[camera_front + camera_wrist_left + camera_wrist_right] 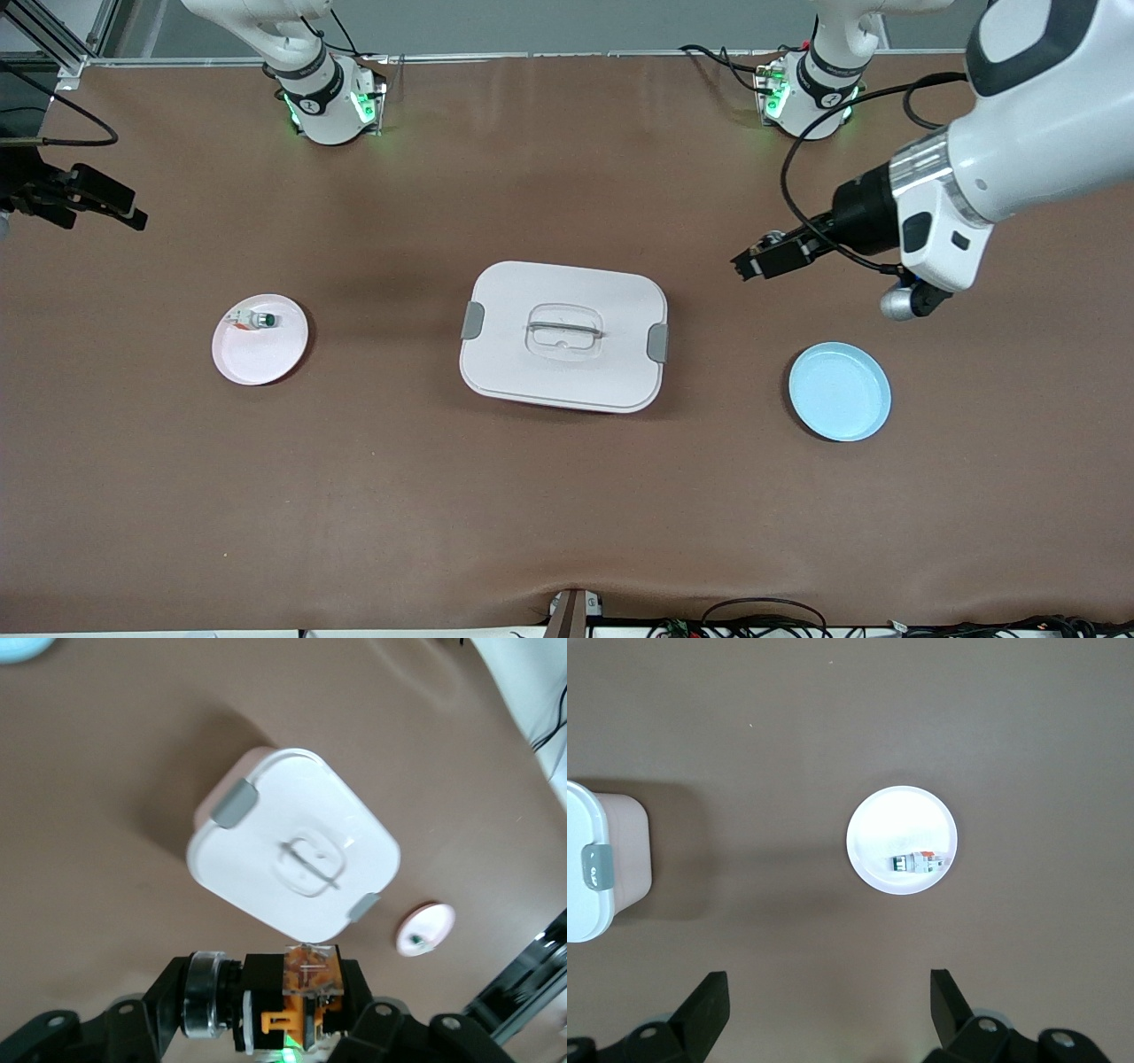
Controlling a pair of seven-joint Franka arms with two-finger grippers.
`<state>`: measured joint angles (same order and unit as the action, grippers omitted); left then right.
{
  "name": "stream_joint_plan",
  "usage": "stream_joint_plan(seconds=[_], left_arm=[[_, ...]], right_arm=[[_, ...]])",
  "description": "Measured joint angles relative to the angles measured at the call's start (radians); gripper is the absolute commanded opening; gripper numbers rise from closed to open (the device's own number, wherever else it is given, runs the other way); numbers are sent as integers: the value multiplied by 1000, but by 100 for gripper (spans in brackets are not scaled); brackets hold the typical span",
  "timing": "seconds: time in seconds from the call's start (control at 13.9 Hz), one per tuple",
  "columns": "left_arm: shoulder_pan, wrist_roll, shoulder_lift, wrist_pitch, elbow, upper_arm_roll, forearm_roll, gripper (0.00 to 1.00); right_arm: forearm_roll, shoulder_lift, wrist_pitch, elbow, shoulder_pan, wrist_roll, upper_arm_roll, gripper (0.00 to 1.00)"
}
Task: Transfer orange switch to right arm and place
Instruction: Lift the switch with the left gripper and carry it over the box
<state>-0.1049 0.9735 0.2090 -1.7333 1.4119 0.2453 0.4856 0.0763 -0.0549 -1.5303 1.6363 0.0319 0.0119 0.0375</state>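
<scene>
While the lidded white box [563,335] sits mid-table with bare brown tabletop [567,496] all round it, the wide open stretches lie along the edge nearest the front camera and between the box and each plate. The blue plate [840,391] lies toward the left arm's end, well apart from the box; the white plate [260,339] lies toward the right arm's end, carrying a small white part with a green top [256,320]. The left gripper [753,262] hangs in the air over bare table between the box and the blue plate, its fingers clamped on the orange switch [310,979], which sits right between them. The right gripper [828,1005] is up over the table by the white plate, fingers spread wide, holding nothing.
</scene>
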Motion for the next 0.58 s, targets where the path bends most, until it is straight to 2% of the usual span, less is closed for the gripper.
stream_joint_plan(seconds=[0.22, 0.58], left_arm=[[-12, 299, 35, -131, 0, 59, 0, 39], [-130, 517, 87, -298, 0, 68, -1, 39]], right_arm=[[0, 26, 0, -1, 3, 0, -1, 100], [-2, 84, -6, -6, 2, -2, -12, 100]])
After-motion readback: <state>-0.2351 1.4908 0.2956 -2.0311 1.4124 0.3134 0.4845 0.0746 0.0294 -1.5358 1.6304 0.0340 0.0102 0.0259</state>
